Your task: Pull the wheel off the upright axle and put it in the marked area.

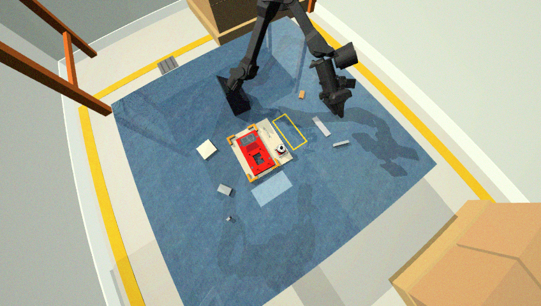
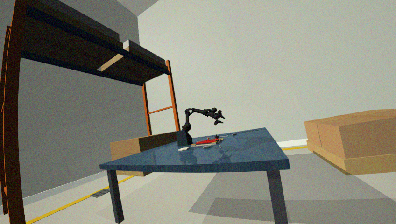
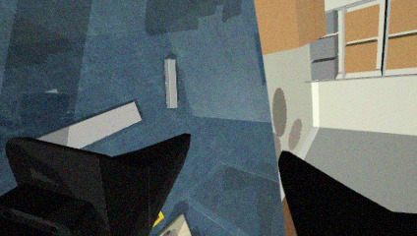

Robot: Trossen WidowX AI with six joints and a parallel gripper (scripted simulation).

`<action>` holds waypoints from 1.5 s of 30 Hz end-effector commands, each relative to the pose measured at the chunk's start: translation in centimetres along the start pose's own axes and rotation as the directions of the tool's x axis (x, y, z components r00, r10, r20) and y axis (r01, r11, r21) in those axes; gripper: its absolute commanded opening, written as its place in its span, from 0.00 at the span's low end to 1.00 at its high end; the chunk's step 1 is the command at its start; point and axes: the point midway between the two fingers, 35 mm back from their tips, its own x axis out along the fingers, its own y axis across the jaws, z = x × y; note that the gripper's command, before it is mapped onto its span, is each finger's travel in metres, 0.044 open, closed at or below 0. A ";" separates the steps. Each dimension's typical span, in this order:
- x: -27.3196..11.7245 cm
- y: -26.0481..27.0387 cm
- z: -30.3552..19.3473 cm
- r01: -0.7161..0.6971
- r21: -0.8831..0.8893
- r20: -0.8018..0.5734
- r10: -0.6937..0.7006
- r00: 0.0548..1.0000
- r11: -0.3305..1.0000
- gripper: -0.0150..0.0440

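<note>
The wheel (image 1: 279,148) (image 2: 216,136), small, black and white, sits at the right corner of a cream board (image 1: 274,142) (image 3: 180,226) beside a red plate (image 1: 249,146). The axle is too small to make out. The marked area, a yellow outline (image 1: 282,135), lies just beyond the board's edge with nothing in it; one corner shows in the wrist view (image 3: 160,216). My gripper (image 1: 340,115) (image 2: 223,120) (image 3: 234,147) is open and empty, high above the table, out to the side of the marked area. The wheel is not visible in the wrist view.
A long pale bar (image 1: 321,126) (image 3: 98,125) and a shorter bar (image 1: 340,143) (image 3: 171,84) lie to the right of the outline. An orange block (image 1: 302,94) lies behind. A cream block (image 1: 206,149) and a grey block (image 1: 224,189) lie left of the board.
</note>
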 end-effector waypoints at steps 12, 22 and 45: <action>4.2 -1.6 -14.2 -0.184 0.432 -0.415 0.376 0.828 0.883 0.76; 2.9 -2.2 -22.2 -0.095 0.851 -0.355 0.700 0.620 0.516 0.76; 5.8 0.4 -25.0 -0.046 0.921 -0.287 0.755 0.590 0.386 0.76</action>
